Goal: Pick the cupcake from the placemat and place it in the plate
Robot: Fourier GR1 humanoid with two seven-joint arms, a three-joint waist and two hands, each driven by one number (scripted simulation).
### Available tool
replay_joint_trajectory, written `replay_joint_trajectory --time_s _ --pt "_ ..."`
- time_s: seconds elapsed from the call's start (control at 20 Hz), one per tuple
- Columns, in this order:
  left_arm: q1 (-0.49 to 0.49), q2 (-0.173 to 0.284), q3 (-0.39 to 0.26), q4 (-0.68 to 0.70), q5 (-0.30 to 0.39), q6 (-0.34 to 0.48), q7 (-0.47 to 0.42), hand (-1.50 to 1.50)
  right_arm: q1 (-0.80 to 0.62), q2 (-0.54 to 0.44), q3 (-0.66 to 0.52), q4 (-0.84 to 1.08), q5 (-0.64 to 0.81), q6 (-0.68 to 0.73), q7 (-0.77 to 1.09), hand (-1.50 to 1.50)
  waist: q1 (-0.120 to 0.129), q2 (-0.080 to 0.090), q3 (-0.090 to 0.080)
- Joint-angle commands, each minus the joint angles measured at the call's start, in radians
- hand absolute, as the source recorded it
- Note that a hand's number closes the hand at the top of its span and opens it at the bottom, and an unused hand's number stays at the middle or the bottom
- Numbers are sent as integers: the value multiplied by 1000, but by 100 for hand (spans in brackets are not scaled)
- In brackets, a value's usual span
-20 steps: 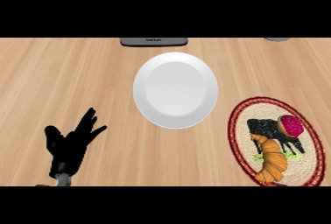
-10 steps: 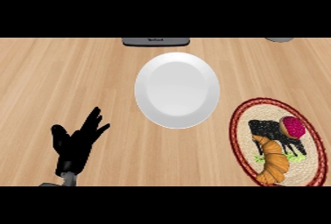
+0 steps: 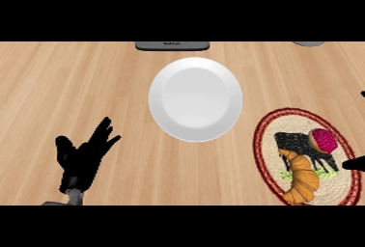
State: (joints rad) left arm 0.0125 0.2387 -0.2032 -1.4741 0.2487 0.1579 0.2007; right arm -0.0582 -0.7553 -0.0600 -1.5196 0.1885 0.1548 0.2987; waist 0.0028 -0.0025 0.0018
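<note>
Cupcake (image 3: 323, 140) with pink topping sits on the round placemat (image 3: 269, 132), beside a croissant (image 3: 302, 177). White plate (image 3: 195, 99) lies just left on the bench (image 3: 85, 87). Left hand (image 3: 82, 159) rests with fingers spread; the right hand (image 3: 354, 165) barely shows, its fingers' state unclear.

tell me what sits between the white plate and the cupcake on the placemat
Head view: bare wooden counter, the woven placemat's red rim and beige centre, and a dark item lie between the white oval plate and the pink-topped cupcake.
</note>
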Motion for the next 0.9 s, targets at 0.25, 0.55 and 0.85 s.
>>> replay_joint_trajectory --time_s 0.25,0.55,0.85 --pt "35 -43 35 92 -48 -45 -74 0 -23 110 -9 24 95 50 5 -150 0 3 -2" --pt "27 -77 42 87 -68 -32 -74 0 -1 152 24 3 228 19 54 -150 -2 2 -2" --pt "-14 -107 36 74 -102 -5 1 0 -51 174 2 143 302 7 -14 -150 -2 3 -2"
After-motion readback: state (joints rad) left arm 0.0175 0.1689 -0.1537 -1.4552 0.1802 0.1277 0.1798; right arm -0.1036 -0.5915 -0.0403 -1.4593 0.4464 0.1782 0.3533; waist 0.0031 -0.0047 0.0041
